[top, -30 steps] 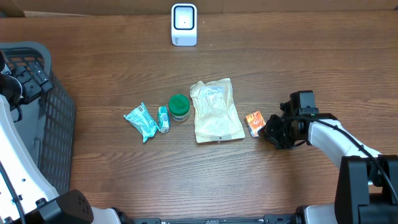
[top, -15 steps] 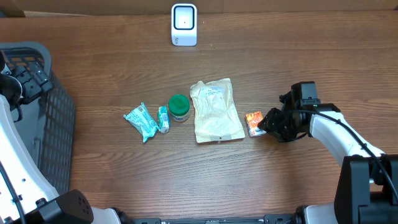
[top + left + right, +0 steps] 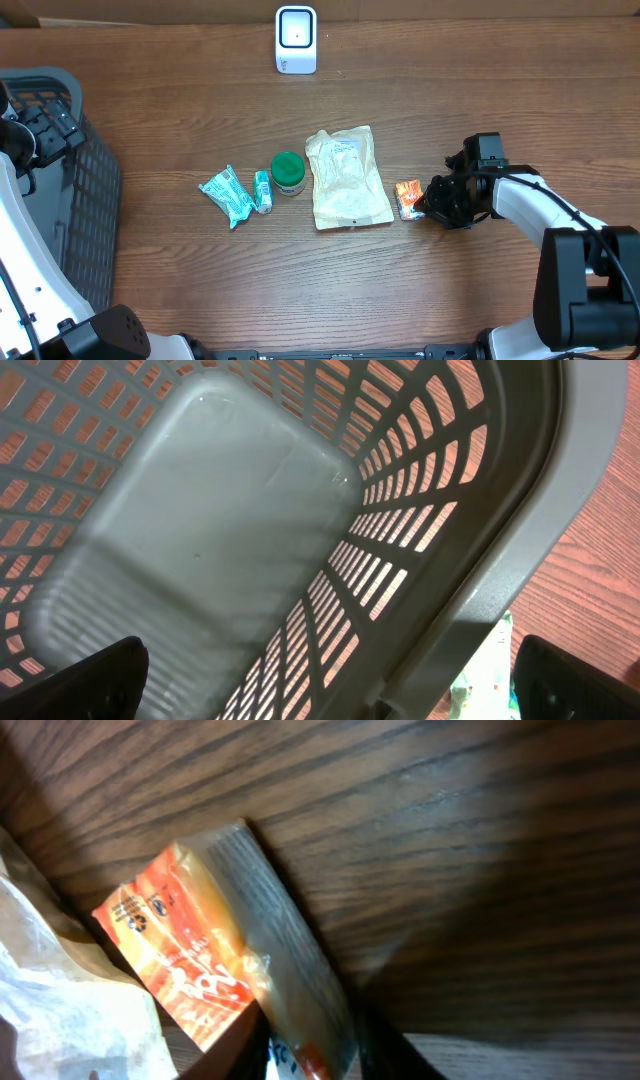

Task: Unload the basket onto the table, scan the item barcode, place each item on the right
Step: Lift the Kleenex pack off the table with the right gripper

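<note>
The right gripper has crept in from about 4 o'clock of the orange packet and now presses up at its 3 o'clock edge, so the pick-up looks begun but not finished. In the wrist view its fingers straddle the packet's clear edge with a narrow gap; whether they pinch it, I cannot tell. The packet lies flat on the table, at 3 o'clock of the beige pouch, just beside it. Its long axis runs roughly 12 to 6, leaning slightly toward 11. No barcode shows. The scanner stands well apart at 11 o'clock. The left gripper hangs wide open over the basket.
</note>
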Available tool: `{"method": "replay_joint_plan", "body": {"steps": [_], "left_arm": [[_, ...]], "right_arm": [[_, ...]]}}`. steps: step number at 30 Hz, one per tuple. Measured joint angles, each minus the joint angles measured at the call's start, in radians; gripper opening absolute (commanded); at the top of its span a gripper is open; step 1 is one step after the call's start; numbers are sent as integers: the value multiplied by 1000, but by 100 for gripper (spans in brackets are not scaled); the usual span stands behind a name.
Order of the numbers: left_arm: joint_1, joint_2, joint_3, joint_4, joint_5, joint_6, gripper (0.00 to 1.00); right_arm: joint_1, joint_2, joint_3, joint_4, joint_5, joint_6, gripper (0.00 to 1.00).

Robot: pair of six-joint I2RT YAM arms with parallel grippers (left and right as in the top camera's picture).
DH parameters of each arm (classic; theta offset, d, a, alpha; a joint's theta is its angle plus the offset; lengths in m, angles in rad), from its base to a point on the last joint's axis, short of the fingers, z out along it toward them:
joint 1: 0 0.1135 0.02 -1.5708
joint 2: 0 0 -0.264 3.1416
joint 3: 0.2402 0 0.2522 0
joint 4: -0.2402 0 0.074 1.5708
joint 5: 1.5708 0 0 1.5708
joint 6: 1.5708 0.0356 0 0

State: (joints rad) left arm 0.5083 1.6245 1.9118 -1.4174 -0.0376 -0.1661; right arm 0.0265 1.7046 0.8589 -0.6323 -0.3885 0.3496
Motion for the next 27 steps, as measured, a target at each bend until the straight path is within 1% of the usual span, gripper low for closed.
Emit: {"method": "replay_joint_plan", "body": {"steps": [1,3,9,13,17,22,24,27], "left_arm": [[0,0,0,0,0,0,100],[0,0,0,0,0,0,100],[0,0,0,0,0,0,99],[0,0,0,0,0,0,100],[0,0,0,0,0,0,100],[0,0,0,0,0,0,100],[0,0,0,0,0,0,99],[0,0,0,0,0,0,99]], "right_arm": [[0,4,5,0,-5,-2,16],[0,8,10,-1,-16,-5,4],[0,11,13,0,-35,0,4],[-4,10,16,-20,-112,-23,4],[-19,-11,39,-45,-281,-58,4],[-56,-130,92,-35,-537,-67,4],[-67,-171,108,-22,-614,-50,4],[-72,-196,116,-18,-684,23,4]]}}
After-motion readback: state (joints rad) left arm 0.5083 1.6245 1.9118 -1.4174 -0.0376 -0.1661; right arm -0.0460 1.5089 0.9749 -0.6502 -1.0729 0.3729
